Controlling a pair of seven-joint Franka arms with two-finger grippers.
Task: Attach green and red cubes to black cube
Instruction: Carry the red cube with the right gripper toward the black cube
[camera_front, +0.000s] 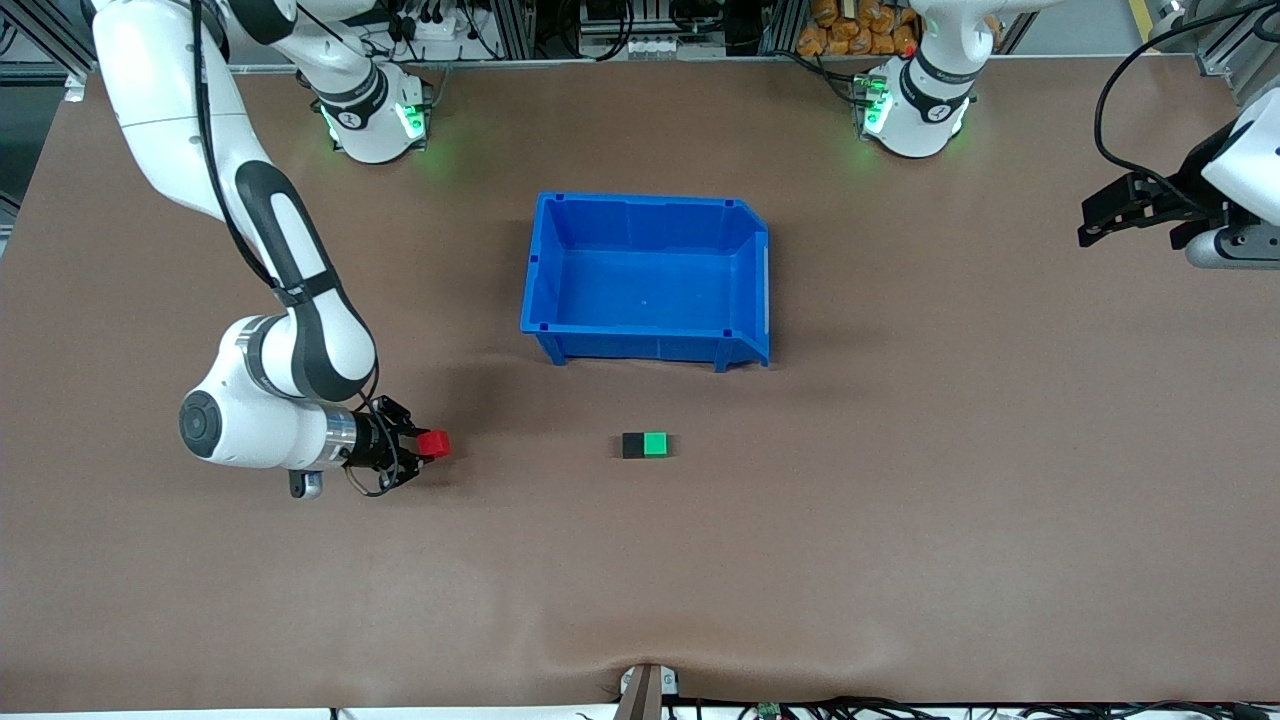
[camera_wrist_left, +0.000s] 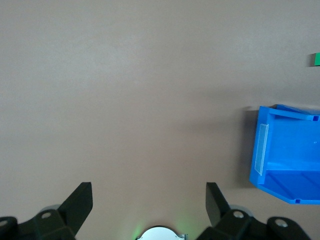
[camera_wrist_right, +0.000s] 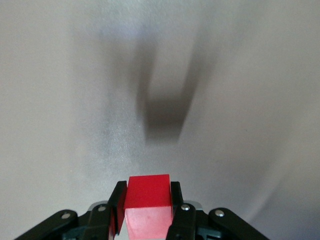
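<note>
The black cube (camera_front: 632, 446) and the green cube (camera_front: 656, 444) sit joined side by side on the brown table, nearer the front camera than the blue bin (camera_front: 560, 290). The green cube also shows at the edge of the left wrist view (camera_wrist_left: 314, 59). My right gripper (camera_front: 428, 448) is shut on the red cube (camera_front: 434, 444), held just over the table toward the right arm's end, apart from the black cube. The right wrist view shows the red cube (camera_wrist_right: 148, 202) clamped between both fingers. My left gripper (camera_front: 1100, 222) is open and empty, waiting high over the left arm's end of the table.
The blue bin, empty, stands mid-table, and its corner shows in the left wrist view (camera_wrist_left: 287, 155). The brown table top lies flat at the near edge, by a small clamp (camera_front: 648, 690).
</note>
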